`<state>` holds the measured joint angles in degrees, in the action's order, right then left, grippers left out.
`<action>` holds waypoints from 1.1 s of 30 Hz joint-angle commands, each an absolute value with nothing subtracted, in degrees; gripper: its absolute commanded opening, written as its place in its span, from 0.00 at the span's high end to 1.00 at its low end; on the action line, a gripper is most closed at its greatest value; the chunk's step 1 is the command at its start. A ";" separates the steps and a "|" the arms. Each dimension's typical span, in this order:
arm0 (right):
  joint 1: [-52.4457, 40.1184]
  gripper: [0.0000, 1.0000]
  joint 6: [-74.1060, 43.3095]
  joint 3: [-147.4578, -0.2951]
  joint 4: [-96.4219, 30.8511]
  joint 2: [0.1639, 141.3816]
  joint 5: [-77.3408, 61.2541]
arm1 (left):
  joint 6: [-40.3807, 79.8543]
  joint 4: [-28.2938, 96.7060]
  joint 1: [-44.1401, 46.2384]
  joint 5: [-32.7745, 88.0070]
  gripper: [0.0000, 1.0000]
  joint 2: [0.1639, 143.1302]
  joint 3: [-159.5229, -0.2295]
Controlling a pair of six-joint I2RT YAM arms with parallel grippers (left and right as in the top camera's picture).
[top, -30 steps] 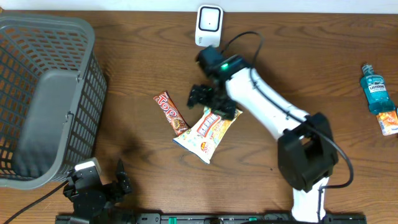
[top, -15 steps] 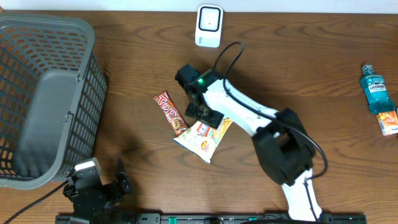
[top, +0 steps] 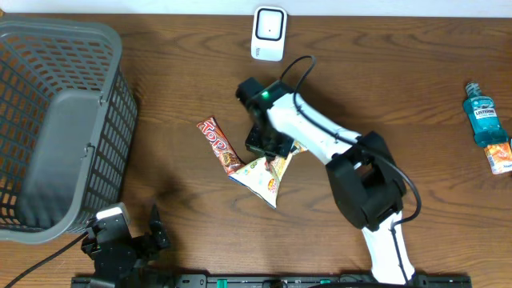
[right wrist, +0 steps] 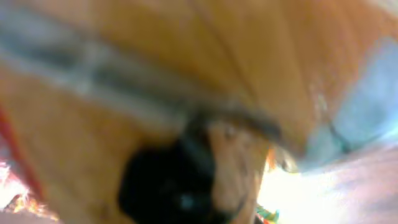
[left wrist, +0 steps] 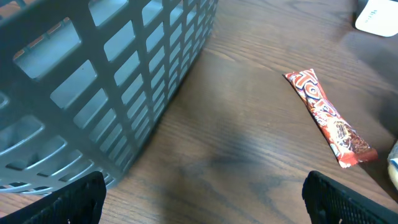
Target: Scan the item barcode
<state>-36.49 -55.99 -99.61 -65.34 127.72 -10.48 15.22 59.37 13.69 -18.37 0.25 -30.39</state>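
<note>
Jaws of the right gripper (top: 269,150) are closed on the snack packet (top: 258,176) at the middle of the tabletop (top: 400,96) — grasp apparently made. Left gripper (left wrist: 214,208) jaws stand wide open, idle. Remaining — carry the packet to the scanner (top: 270,34) and present its barcode.

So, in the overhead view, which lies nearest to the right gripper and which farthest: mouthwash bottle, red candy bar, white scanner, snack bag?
From the right gripper:
1. snack bag, directly under it, touching.
2. red candy bar, just to its left.
3. white scanner, up at the picture's top.
4. mouthwash bottle, far off at the right edge.
</note>
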 commanded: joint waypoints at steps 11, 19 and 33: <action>-17.21 0.99 -0.78 -97.80 -85.58 130.32 -74.24 | 15.33 59.33 13.56 -19.14 0.02 0.16 -30.55; -12.86 0.98 -8.01 -97.62 -97.54 130.21 -78.48 | 15.33 59.33 13.56 -19.14 0.02 0.16 -30.55; -11.70 0.99 7.05 -97.62 -97.51 130.21 -81.21 | 15.33 59.33 13.56 -19.14 0.02 0.16 -30.55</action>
<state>-11.70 -5.43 -97.71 -97.32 130.45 -75.16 15.22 59.37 13.69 -18.37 0.25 -30.39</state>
